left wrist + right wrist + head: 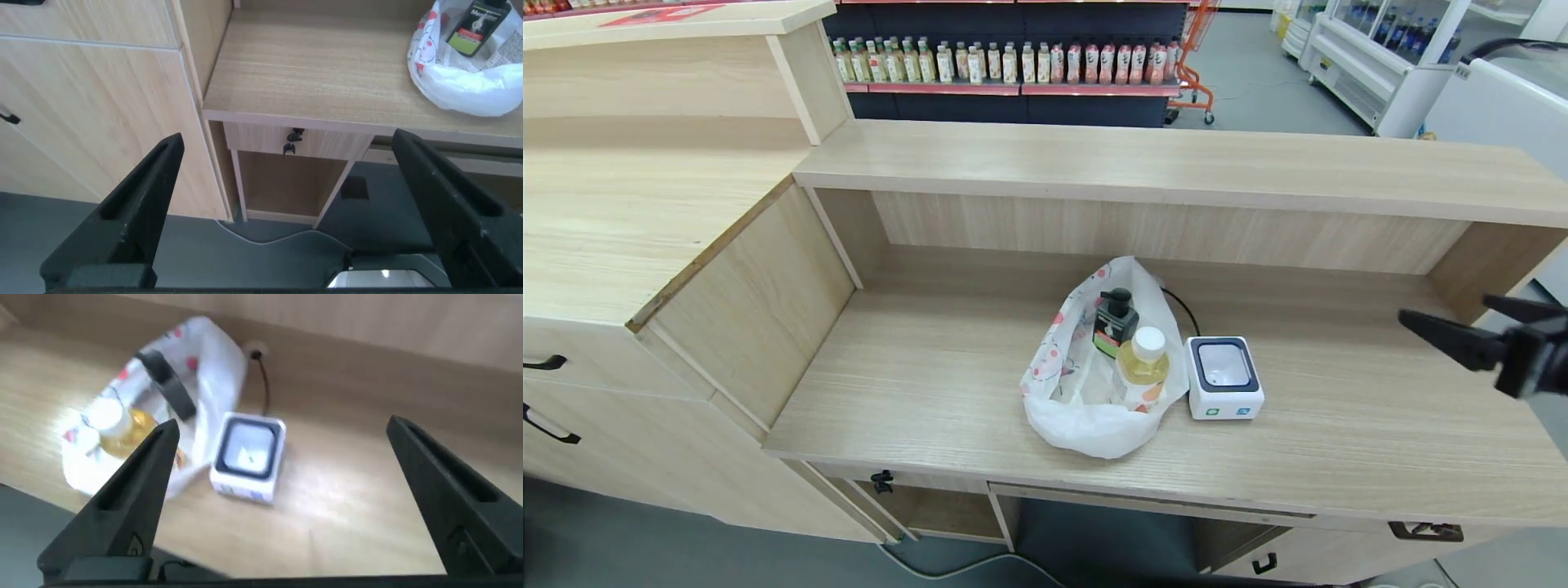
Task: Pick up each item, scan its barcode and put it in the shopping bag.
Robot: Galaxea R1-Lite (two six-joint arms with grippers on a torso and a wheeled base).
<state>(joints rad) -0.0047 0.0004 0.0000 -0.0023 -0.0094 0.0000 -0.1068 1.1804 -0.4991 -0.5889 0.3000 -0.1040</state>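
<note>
A white shopping bag (1086,400) with a red pattern lies open on the wooden counter (1339,408). Inside it stand a dark pump bottle (1114,322) and a yellow bottle with a white cap (1143,359). A white barcode scanner (1223,377) sits just right of the bag. My right gripper (1462,322) hovers open and empty above the counter's right end, well away from the scanner (248,455) and bag (163,400). My left gripper (286,212) is open and empty, raised in front of the counter's left part, with the bag (466,57) far off.
A raised ledge (1176,167) runs along the back of the counter, and a side panel (760,302) walls its left end. The scanner's black cable (1180,306) trails behind the bag. Drawers and a keyed lock (288,140) sit under the counter edge.
</note>
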